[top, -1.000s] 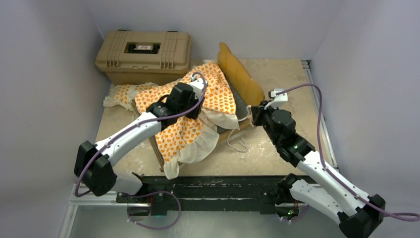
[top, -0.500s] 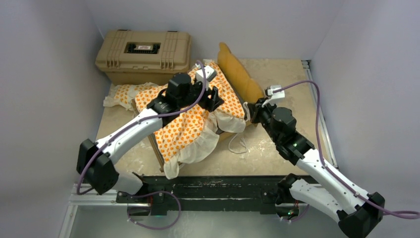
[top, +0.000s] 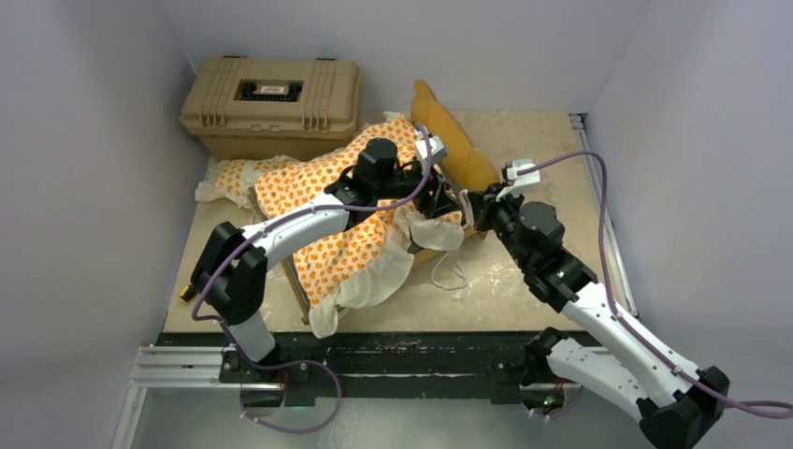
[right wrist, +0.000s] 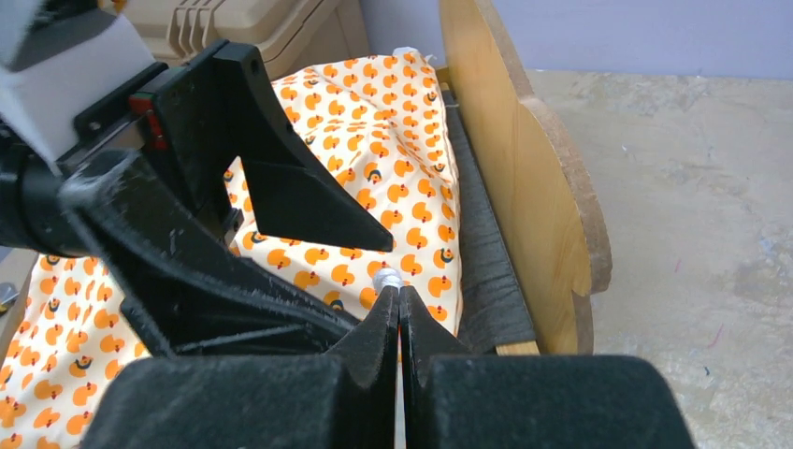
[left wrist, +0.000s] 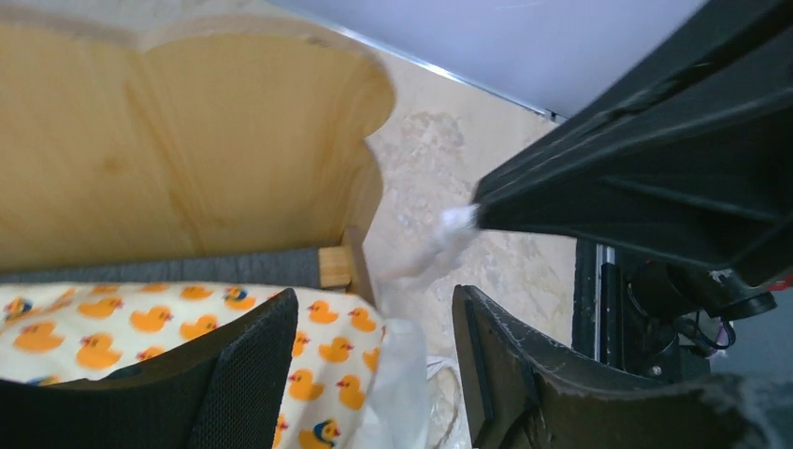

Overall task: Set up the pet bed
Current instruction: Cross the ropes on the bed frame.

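Note:
The pet bed's light-wood frame stands the right way up, with the scalloped headboard upright and the grey base showing beside it. The duck-print cushion is draped over the frame. My left gripper is open in the air by the cushion's corner without pinching it. My right gripper is shut on a white tie of the cushion, close to the left fingers.
A tan hard case sits at the back left. A smaller matching ruffled pillow lies in front of it. A loose white cord trails on the tabletop near the bed's front corner. White walls close in on three sides.
My left gripper has opened and swung right across the cushion to its corner by the headboard. The cushion's right edge has shifted with it. The right gripper has stayed almost still.

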Tool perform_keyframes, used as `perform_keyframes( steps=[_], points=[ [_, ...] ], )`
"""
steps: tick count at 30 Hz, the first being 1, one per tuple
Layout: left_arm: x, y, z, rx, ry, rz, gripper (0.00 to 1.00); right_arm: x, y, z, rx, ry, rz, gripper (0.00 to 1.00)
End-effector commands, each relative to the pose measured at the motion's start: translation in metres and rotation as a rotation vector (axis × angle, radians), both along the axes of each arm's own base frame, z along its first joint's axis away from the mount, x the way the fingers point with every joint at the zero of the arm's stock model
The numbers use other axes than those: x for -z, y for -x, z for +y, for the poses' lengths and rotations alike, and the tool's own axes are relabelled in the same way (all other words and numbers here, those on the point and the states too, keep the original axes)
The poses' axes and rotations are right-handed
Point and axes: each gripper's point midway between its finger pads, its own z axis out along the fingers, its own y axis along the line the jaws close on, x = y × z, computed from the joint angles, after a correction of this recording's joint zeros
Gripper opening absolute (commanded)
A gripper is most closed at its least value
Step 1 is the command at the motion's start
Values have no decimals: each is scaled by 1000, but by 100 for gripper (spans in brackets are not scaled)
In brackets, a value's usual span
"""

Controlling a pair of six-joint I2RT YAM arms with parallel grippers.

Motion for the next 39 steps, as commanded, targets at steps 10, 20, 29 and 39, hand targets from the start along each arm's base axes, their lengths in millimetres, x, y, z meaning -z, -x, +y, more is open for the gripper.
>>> perform_keyframes(
  steps=[10, 20, 29, 39],
  points=[
    [-31, -4, -37, 131, 46, -228, 30, -24, 2, -1, -10, -17, -62, 0],
    [-32, -20, -26, 36, -24, -269, 0, 0, -2, -11, 67, -13, 29, 0],
    [-27, -20, -18, 3, -45, -278, 0, 7, -2, -19, 119, -20, 42, 0],
    [-26, 0, -18, 135, -16, -425, 43, -4, -5, -14, 84, 20, 12, 0]
  ],
)
